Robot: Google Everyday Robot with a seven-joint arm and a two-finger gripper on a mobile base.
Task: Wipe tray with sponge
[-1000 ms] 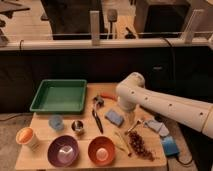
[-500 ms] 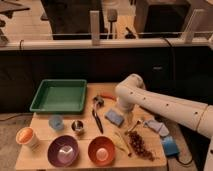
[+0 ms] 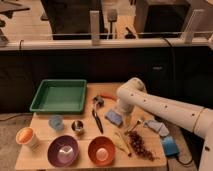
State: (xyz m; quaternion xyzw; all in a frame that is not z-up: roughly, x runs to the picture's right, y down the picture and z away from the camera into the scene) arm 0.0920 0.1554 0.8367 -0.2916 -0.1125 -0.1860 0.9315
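A green rectangular tray [image 3: 59,96] sits at the back left of the wooden table. A small light-blue sponge [image 3: 114,118] lies flat on the table to the right of the tray, near the middle. My white arm reaches in from the right, bends at the elbow [image 3: 131,90] and points down. My gripper [image 3: 125,118] hangs above the table at the sponge's right edge, and is partly hidden by the wrist. I cannot tell whether it touches the sponge.
A black utensil [image 3: 97,116] lies left of the sponge, and an orange-handled tool [image 3: 107,97] behind it. In front stand a purple bowl [image 3: 63,150], an orange bowl [image 3: 101,149], a metal cup [image 3: 77,127], a blue cup [image 3: 56,122] and an orange cup [image 3: 26,136]. Grapes [image 3: 140,144], a crumpled wrapper [image 3: 157,127] and a blue block [image 3: 170,146] lie at the right.
My arm has shifted slightly left and lower, bringing the gripper closer to the sponge. The objects on the table have not moved.
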